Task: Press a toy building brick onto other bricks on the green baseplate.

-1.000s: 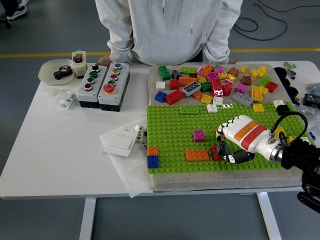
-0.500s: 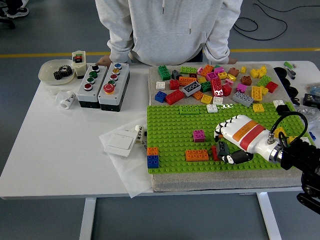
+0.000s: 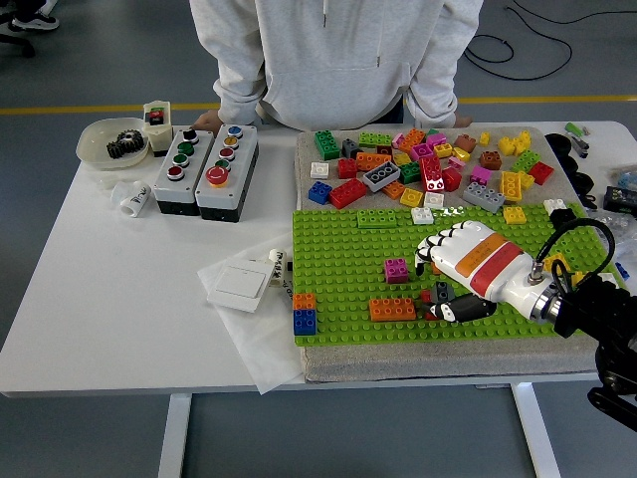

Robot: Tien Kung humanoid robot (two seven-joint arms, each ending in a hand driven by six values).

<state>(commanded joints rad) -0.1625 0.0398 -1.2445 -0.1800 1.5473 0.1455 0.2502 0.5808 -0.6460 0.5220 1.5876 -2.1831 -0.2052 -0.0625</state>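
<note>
The green baseplate [image 3: 338,249] lies on a grey mat at the right half of the table. My right hand [image 3: 445,287], white with an orange stripe, reaches in from the right over its front part. The fingers [image 3: 430,249] are curled. The black-tipped thumb [image 3: 456,311] lies against a dark grey brick [image 3: 441,292] that sits on a small red brick [image 3: 429,296]. The hand hides part of both. Just left stands an orange brick [image 3: 392,309], with a magenta brick [image 3: 396,269] above it. My left hand is out of view.
An orange-on-blue stack [image 3: 305,315] stands at the plate's front left corner, a green brick [image 3: 376,218] near its back edge. Loose bricks [image 3: 428,159] are piled behind. Two button boxes [image 3: 199,169], a bowl [image 3: 100,149] and a white switch plate [image 3: 239,284] lie left. A person stands opposite.
My right hand has slid left and slightly away from me over the plate, rising a little beside the dark grey brick. The brick itself has stayed where it was.
</note>
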